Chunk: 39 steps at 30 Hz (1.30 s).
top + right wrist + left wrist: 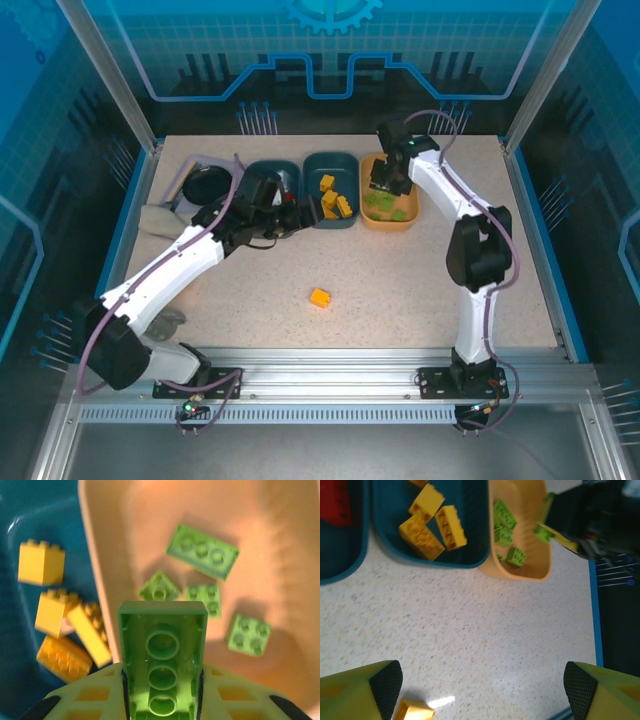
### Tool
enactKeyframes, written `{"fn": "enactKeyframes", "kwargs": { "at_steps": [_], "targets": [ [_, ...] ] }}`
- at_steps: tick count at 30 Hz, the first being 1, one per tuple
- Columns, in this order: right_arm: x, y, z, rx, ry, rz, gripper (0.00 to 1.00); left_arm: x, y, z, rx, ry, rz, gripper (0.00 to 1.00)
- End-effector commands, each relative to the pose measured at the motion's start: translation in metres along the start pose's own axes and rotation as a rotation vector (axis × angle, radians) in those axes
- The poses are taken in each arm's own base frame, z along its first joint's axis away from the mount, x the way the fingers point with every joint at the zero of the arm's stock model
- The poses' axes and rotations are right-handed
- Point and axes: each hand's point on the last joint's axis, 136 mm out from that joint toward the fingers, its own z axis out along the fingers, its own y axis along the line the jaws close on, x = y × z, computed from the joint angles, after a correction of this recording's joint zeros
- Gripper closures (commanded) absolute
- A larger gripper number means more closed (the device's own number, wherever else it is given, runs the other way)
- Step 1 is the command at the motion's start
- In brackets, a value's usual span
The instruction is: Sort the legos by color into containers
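right gripper (162, 706) clamped on green brick (162, 650), above orange tub (282, 555) | left gripper (482, 690) spread wide, holding nothing, over table (470, 625) | yellow brick (414, 711) just beside one pad

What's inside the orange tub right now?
Five green bricks lie on the floor of the orange tub. The right gripper is shut on a sixth green brick held over the tub. That brick hides the near floor, so more could lie beneath.
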Motion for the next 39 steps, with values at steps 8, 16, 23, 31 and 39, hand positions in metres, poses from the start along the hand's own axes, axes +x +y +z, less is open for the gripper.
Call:
{"fn": "enactKeyframes", "kwargs": {
  "at_steps": [8, 16, 23, 31, 39],
  "targets": [
    [-0.065, 0.009, 0.074, -0.1, -0.011, 0.209, 0.7, -0.025, -0.045, 0.023, 0.09, -0.017, 0.115, 0.12],
    [-0.083, 0.004, 0.112, -0.141, 0.0, 0.318, 0.66, -0.027, -0.058, 0.028, 0.097, -0.016, 0.143, 0.12],
    [-0.088, 0.004, 0.122, -0.174, 0.006, 0.365, 0.57, -0.017, -0.063, 0.029, 0.103, 0.003, 0.153, 0.13],
    [-0.092, 0.018, 0.088, -0.189, -0.029, 0.313, 0.43, -0.012, -0.063, 0.026, 0.098, 0.021, 0.139, 0.13],
    [-0.081, 0.047, -0.024, -0.26, -0.191, 0.162, 0.37, 0.019, -0.029, 0.024, -0.028, 0.131, 0.051, 0.15]
  ]
}}
